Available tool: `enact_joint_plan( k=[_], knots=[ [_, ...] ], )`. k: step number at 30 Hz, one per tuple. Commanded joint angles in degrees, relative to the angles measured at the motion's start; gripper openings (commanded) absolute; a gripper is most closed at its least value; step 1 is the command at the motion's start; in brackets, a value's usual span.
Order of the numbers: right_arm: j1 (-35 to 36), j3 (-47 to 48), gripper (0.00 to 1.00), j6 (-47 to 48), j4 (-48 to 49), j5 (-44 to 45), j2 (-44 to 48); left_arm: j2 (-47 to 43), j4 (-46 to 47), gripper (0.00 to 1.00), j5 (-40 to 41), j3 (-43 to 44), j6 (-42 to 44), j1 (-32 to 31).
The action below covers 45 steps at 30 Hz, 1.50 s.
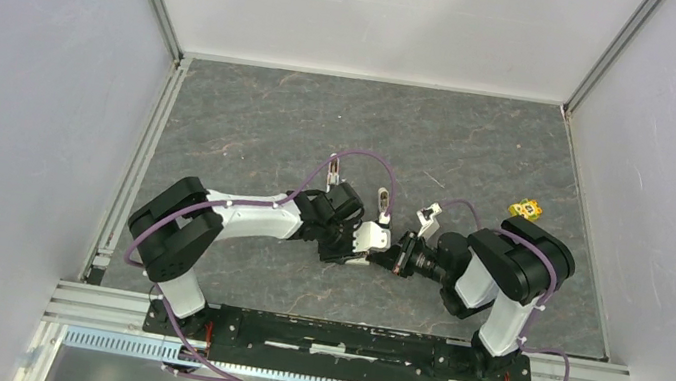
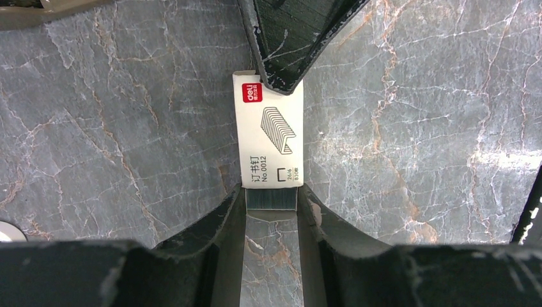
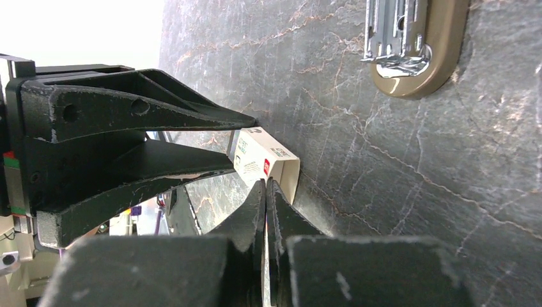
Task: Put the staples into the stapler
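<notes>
The whitish staple box (image 2: 270, 131) with a red mark is held just above the table. My left gripper (image 2: 271, 195) is shut on the sides of its near end. A grey strip of staples (image 2: 271, 199) shows at that open end. My right gripper (image 3: 265, 185) comes from the opposite side and is shut, its tips pinching the thin flap at the box's (image 3: 262, 160) far end. The two grippers meet at the table's middle, left (image 1: 375, 243) and right (image 1: 398, 258). The stapler (image 3: 409, 45), tan with a metal channel, lies open on the table just beyond them (image 1: 382, 202).
A yellow and red cube (image 1: 525, 209) lies at the right, near the enclosure's frame. The dark marbled tabletop (image 1: 283, 122) is bounded by white walls and aluminium rails. The left gripper's fingers (image 3: 160, 115) fill the left of the right wrist view.
</notes>
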<state>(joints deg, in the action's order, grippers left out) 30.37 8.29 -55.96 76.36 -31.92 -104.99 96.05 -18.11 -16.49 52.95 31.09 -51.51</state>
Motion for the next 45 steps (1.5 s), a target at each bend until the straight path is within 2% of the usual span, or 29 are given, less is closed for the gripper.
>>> enact_joint_plan(
  k=[1, 10, 22, 26, 29, 36, 37, 38, 45],
  knots=[
    [-0.28, -0.5, 0.0, 0.41, 4.78, -0.07, -0.57, 1.14, -0.69, 0.33, 0.53, 2.49, 0.97, 0.05],
    [-3.97, -3.35, 0.0, 0.74, 6.78, -1.84, 0.69, 1.69, -2.1, 0.32, 1.35, 3.31, 1.24, 0.0],
    [-10.62, -5.71, 0.0, 6.13, -0.03, -6.66, 5.44, 1.26, -3.07, 0.32, 1.89, 3.32, 1.18, 0.0],
    [-13.58, -5.37, 0.01, 8.11, -4.35, -8.41, 7.01, 1.12, -3.06, 0.32, 2.13, 3.21, 0.74, 0.0],
    [-15.14, -5.16, 0.05, 11.32, -10.34, -8.01, 9.52, 0.66, -3.07, 0.33, 2.16, 2.91, -0.48, 0.0],
    [-16.72, -1.69, 0.22, 19.37, -27.86, -5.72, 18.05, -4.52, -0.58, 0.48, -1.09, 0.92, -6.71, -0.04],
    [-16.68, -0.86, 0.24, 20.46, -31.01, -4.9, 19.57, -5.98, 0.5, 0.77, -0.99, 0.6, -7.74, 0.0],
    [-16.74, -0.29, 0.25, 21.26, -33.42, -4.12, 20.9, -7.09, 1.29, 0.99, -0.85, 0.41, -8.4, 0.0],
    [-16.7, 3.48, 0.37, 24.38, -47.75, 1.79, 29.87, -14.46, 2.7, 1.0, 4.44, 0.31, -9.9, 0.5]
  ],
)
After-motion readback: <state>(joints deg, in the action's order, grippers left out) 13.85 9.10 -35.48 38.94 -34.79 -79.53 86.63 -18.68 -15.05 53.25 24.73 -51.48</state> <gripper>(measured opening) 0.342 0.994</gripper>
